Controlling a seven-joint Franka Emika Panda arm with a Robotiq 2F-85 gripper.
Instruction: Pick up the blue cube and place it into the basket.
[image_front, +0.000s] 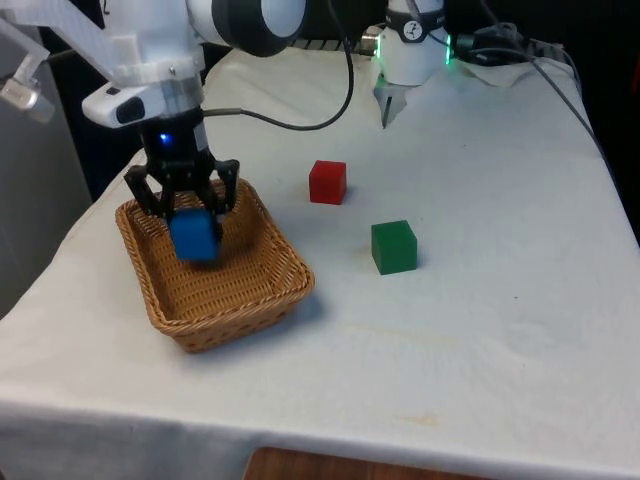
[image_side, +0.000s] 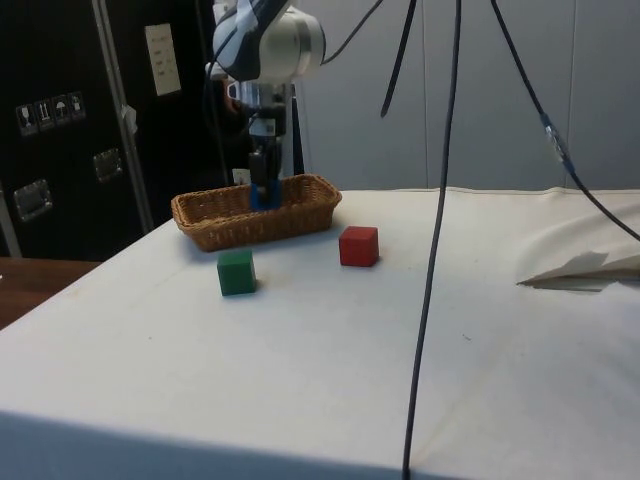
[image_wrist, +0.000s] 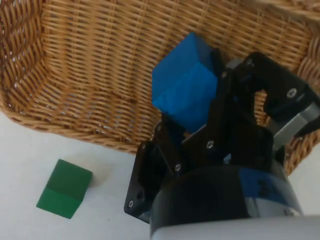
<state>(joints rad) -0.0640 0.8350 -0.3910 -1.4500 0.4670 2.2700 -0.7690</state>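
The blue cube (image_front: 195, 237) is inside the wicker basket (image_front: 298, 272), just under my gripper (image_front: 187, 205) and tilted. My gripper hangs over the basket's far end with the cube clamped between its fingertips. From the side, the blue cube (image_side: 265, 194) shows just above the rim of the basket (image_side: 250, 226), beneath the gripper (image_side: 262, 172). In the wrist view the blue cube (image_wrist: 184, 87) is held askew above the woven floor of the basket (image_wrist: 90, 55), between the black fingers (image_wrist: 260, 80).
A red cube (image_front: 327, 182) and a green cube (image_front: 394, 247) stand on the cloth to the front view's right of the basket. The green cube (image_wrist: 64, 189) lies just outside the basket's wall. A black cable hangs across the side view.
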